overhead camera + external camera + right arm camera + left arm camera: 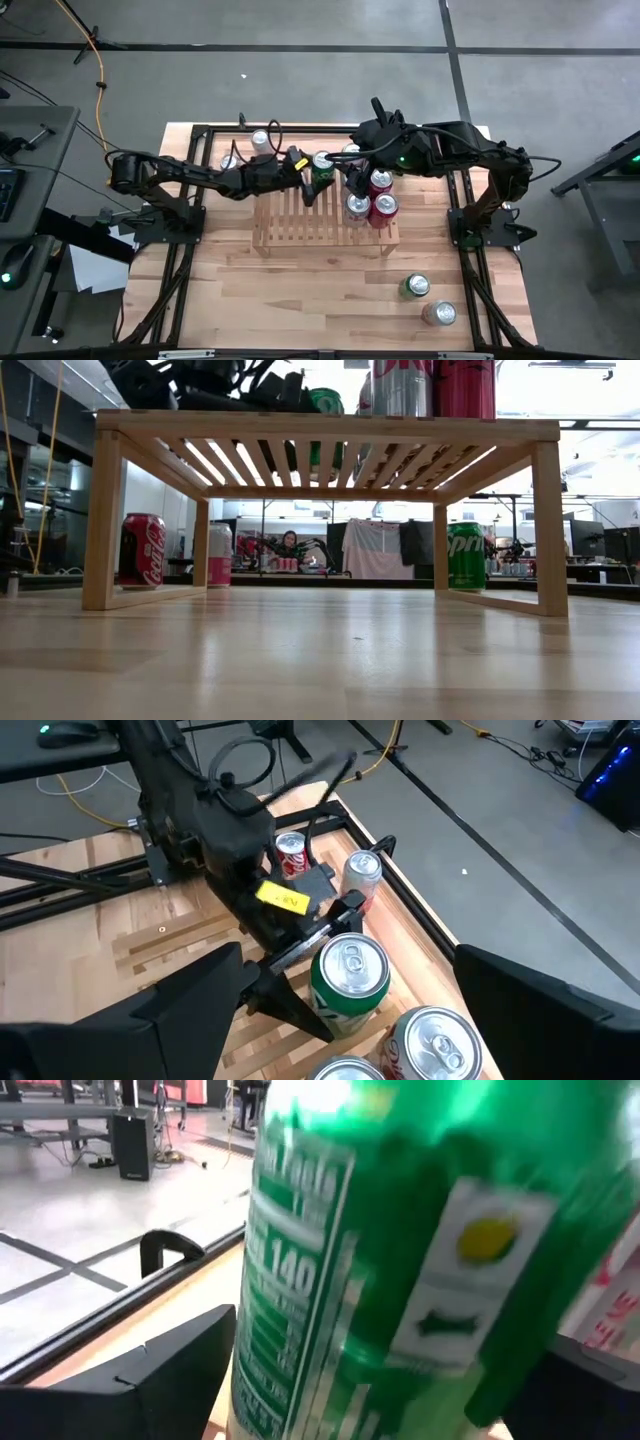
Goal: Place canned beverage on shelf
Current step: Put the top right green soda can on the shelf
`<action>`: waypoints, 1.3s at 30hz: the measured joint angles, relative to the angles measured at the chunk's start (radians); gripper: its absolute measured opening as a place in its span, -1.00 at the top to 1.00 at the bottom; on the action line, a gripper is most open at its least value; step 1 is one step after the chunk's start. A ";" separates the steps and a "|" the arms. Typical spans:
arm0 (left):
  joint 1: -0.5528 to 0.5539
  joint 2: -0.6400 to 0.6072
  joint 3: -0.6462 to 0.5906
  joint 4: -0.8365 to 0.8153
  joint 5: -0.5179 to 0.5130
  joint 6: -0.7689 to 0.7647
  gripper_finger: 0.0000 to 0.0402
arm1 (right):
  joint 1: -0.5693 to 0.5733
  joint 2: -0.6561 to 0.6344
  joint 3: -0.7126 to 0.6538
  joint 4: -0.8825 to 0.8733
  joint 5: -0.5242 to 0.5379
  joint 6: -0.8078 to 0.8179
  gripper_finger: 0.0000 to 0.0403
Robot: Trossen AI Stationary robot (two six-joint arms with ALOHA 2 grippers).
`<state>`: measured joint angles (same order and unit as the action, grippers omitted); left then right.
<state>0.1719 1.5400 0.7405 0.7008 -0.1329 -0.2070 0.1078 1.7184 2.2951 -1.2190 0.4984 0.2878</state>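
The green soda can (349, 982) is being stood upright on the shelf (300, 225), flanked by the left gripper (300, 970) with jaws released. The right gripper (352, 182), jaws spread, is being held above neighbouring cans.

Your desk (300, 290) is a light wood top, and the slatted shelf (300, 225) stands on it near the far middle. On the shelf you have a green can (322, 163) at its far edge and what look like four red or silver cans (372, 196) grouped at its right end. Directly on the desk, two cans (428, 300) sit near the front right corner, and a few more cans (250, 150) stand behind the shelf.
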 joint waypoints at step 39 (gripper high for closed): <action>-0.088 -0.499 -0.001 -0.378 -0.063 0.078 -0.04 | 0.000 0.001 0.000 -0.034 0.000 -0.036 -0.73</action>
<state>0.0836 1.0412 0.7391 0.3232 -0.1961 -0.1286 0.1074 1.7191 2.2951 -1.2532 0.4984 0.2520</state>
